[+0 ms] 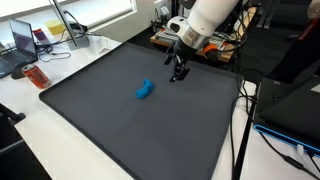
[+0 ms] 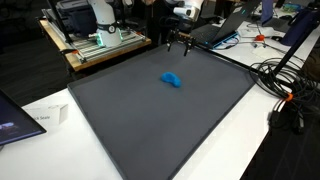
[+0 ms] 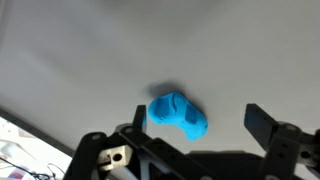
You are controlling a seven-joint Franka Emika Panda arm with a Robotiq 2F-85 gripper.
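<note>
A small blue lumpy object (image 1: 145, 91) lies on the dark grey mat (image 1: 120, 130), seen in both exterior views (image 2: 172, 79). In the wrist view the blue object (image 3: 178, 113) rests on the mat just ahead of my fingers, nearer the left one. My gripper (image 1: 178, 73) hangs above the mat's far part, a little to the side of the blue object and apart from it. The gripper (image 3: 198, 118) stands open, with nothing held between its black fingertips (image 3: 260, 122). In an exterior view the gripper (image 2: 178, 43) is at the mat's far edge.
Cables (image 2: 285, 85) trail beside the mat. A laptop (image 1: 22, 42) and an orange object (image 1: 37, 76) sit on the white desk. A wooden bench with equipment (image 2: 95, 40) stands behind the mat. A paper sheet (image 2: 20, 120) lies near the mat's corner.
</note>
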